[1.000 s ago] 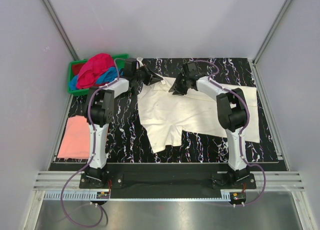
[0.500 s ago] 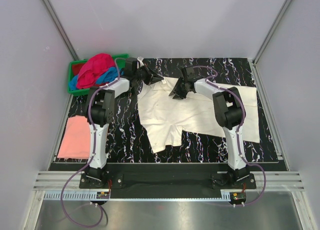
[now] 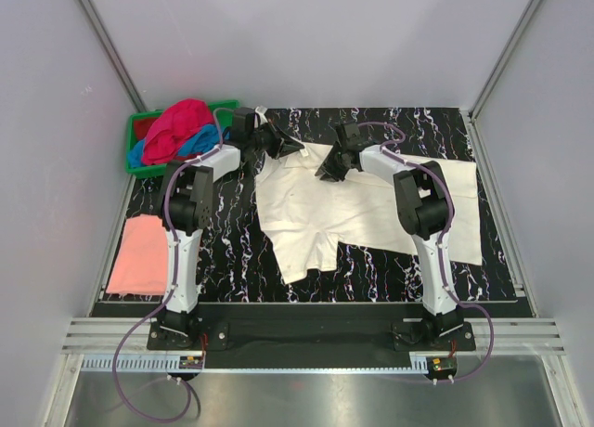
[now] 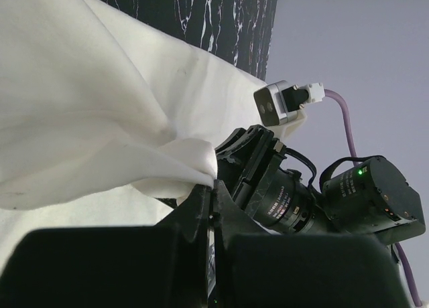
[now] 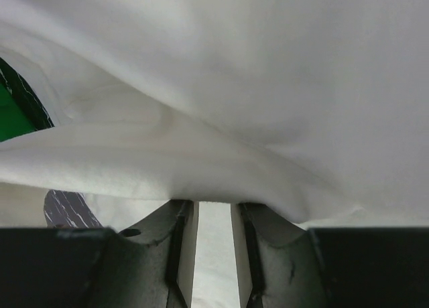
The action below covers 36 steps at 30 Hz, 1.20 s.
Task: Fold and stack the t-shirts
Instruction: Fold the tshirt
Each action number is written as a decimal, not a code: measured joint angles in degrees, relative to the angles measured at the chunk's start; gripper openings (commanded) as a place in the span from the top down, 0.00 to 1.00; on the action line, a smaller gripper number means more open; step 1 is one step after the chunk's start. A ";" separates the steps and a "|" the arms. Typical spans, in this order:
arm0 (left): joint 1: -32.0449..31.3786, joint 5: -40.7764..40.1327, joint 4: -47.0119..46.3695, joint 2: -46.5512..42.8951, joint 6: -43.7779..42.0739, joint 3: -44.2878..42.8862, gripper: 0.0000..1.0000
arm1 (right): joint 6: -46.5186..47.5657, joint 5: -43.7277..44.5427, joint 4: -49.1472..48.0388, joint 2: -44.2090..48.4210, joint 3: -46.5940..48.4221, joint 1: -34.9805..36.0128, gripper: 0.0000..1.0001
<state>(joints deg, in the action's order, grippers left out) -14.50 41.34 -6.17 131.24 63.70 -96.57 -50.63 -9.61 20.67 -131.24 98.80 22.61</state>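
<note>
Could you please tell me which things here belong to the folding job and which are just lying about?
Job: cream t-shirt, salmon-pink t-shirt, magenta-red t-shirt, blue t-shirt.
Lying about: green crate, holding the last two.

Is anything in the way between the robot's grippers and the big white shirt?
Nothing visible. The left gripper pinches the far edge of the cream t-shirt, and the right gripper sits right against it.

Cream t-shirt [image 3: 371,213] is hogging the counter's [image 3: 227,251] middle and right, green crate [image 3: 135,163] is blocking the far-left corner, salmon-pink t-shirt [image 3: 137,253] is lying left; a bare lane is running between.
</note>
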 measured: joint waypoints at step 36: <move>0.63 -1.40 17.20 -2.38 -8.61 1.20 1.00 | 9.27 -11.96 13.62 3.15 4.66 -2.14 1.00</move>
<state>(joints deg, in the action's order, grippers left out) -13.87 39.94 11.03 128.86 55.09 -95.37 -41.36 -21.56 34.28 -128.09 103.46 20.47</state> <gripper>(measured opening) 0.012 0.017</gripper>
